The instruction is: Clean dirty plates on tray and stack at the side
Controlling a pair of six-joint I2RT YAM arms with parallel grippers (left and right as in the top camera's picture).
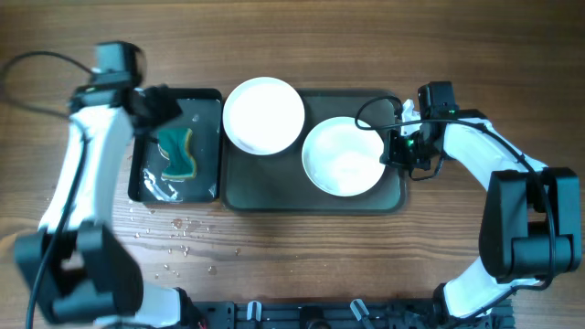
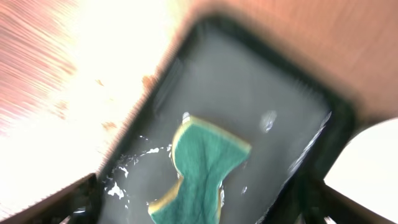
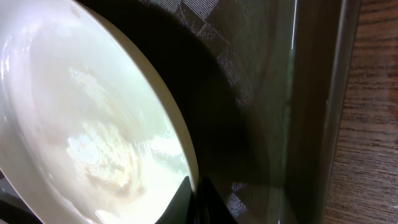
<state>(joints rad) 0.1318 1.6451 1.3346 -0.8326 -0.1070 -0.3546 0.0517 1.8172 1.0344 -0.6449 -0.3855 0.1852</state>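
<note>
Lower left: water droplets (image 1: 174, 233) scattered on bench (image 1: 302, 260). At frame centre, big dark tray (image 1: 274, 187). Right plate (image 1: 343, 157) lies on its right half, inside streaked and wet. Right end effector (image 1: 395, 151) closed, pinching that plate's right rim. Small black tray (image 1: 206, 174) just left of big dark tray. Green sponge (image 1: 176, 155) lies in it amid water, free. Left end effector (image 1: 164, 108) hovers over black tray's upper part, fingers spread wide, holding nothing. Left plate (image 1: 264, 114) sits over big tray's upper left corner, overhanging top rim, surface plain white.
</note>
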